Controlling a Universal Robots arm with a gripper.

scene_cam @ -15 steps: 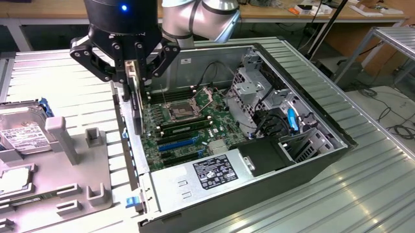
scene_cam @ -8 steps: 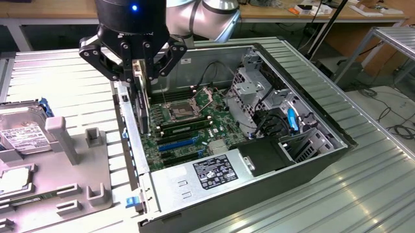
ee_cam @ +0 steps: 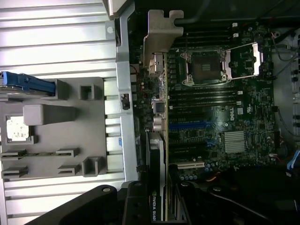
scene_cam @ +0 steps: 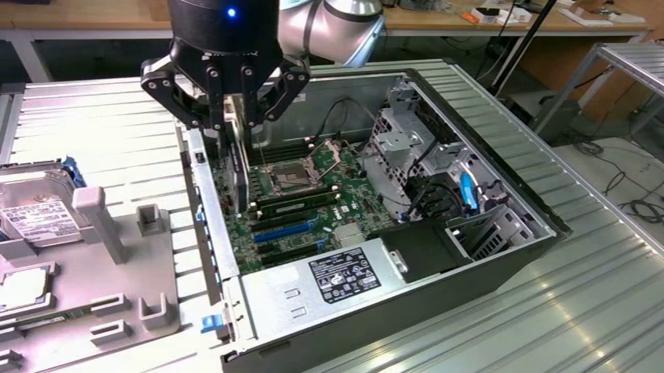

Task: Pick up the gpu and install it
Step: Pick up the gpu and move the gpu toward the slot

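Note:
My gripper [scene_cam: 236,116] hangs over the open computer case [scene_cam: 498,179], shut on the gpu [scene_cam: 241,175]. The gpu is a thin dark card held on edge, reaching down from the fingers beside the case's rear wall. In the wrist view the gpu [ee_cam: 158,117] appears edge-on, with its silvery metal bracket [ee_cam: 159,33] at the far end and a printed label close to my gripper [ee_cam: 157,208]. It hangs above the motherboard [ee_cam: 225,108]. I cannot tell whether the card touches a slot.
Inside the case are the CPU socket [scene_cam: 291,180], a labelled power supply [scene_cam: 343,276], a drive cage [scene_cam: 405,148] and cables. On the exterior view's left, a grey fixture tray [scene_cam: 114,264] holds a hard drive [scene_cam: 36,217]. The case rests on a ribbed metal table [scene_cam: 581,311].

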